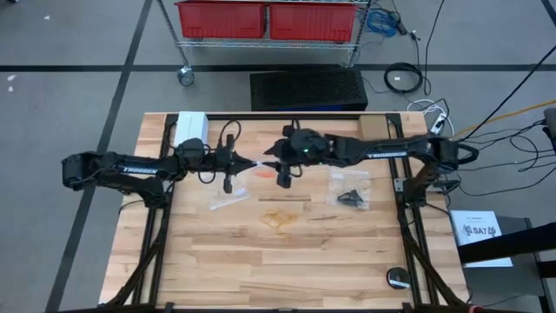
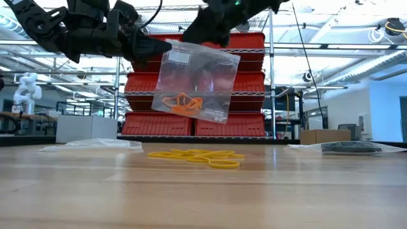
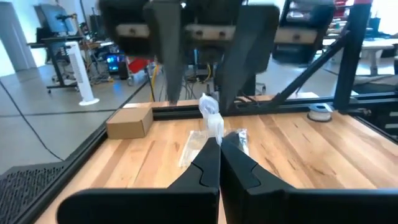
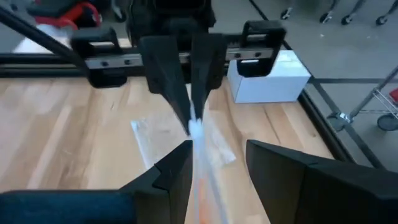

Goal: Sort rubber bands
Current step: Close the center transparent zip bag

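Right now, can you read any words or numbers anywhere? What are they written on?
"TROSSEN" (just readable): white letters on the left arm.
White letters on the right arm: also "TROSSEN", just readable.
Black print on the white sheet beside the table: "SA" can be read, the rest is too blurred.
White patch on the clear bag: no readable words.

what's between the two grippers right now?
A clear bag with orange rubber bands hangs between the left gripper and right gripper; clearest in low view.

Even, bright overhead light is cast, with soft shadows. The worktop (image 2: pixel 203 191) foreground and wrist views are blurred.
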You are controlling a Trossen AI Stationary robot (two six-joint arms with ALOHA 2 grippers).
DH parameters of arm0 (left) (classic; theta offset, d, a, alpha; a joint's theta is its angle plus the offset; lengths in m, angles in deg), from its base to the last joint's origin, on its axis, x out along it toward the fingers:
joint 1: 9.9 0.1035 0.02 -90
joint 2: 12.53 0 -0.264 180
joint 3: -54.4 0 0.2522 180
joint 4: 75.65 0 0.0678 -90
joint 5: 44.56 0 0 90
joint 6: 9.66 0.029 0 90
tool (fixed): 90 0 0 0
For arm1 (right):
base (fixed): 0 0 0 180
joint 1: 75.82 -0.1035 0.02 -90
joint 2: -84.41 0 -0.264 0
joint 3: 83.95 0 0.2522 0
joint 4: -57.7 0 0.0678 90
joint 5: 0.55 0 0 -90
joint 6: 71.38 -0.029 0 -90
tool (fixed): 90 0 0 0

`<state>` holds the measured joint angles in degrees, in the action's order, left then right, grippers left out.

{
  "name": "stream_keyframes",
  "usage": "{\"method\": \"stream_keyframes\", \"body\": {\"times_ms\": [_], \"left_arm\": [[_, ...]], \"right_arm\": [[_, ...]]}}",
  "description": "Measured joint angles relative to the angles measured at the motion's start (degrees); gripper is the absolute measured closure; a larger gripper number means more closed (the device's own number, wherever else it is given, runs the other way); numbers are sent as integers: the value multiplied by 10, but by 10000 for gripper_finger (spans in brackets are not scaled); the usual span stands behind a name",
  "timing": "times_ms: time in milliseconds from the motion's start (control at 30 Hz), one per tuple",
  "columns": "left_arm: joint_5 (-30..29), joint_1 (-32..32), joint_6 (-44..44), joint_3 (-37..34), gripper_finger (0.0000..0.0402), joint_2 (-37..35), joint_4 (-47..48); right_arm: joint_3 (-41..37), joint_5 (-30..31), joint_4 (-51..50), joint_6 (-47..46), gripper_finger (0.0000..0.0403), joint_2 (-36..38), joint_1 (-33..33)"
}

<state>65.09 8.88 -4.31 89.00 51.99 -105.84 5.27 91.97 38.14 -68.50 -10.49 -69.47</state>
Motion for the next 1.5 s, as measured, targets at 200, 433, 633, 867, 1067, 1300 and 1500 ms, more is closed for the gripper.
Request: {"method": "stream_keyframes", "body": {"times_ms": [200,433,633,867,1067,1300,1500], "left_arm": [[0,-6,11,0,401,0,3],[0,-5,14,0,401,0,6],[0,-5,14,0,401,0,7],[-4,-6,19,0,402,0,10],[-8,-5,21,0,401,0,9],[-8,-5,21,0,401,0,6],[-8,-5,21,0,401,0,8]], "right_arm": [[49,0,-19,13,259,-55,-5],[92,0,-66,15,292,-73,-5],[92,4,-71,25,379,-71,-12],[94,10,-107,25,381,-68,-20],[94,51,-161,25,387,-51,-29],[94,54,-231,3,388,-27,-31],[93,81,-302,-15,389,-16,-36]]}}
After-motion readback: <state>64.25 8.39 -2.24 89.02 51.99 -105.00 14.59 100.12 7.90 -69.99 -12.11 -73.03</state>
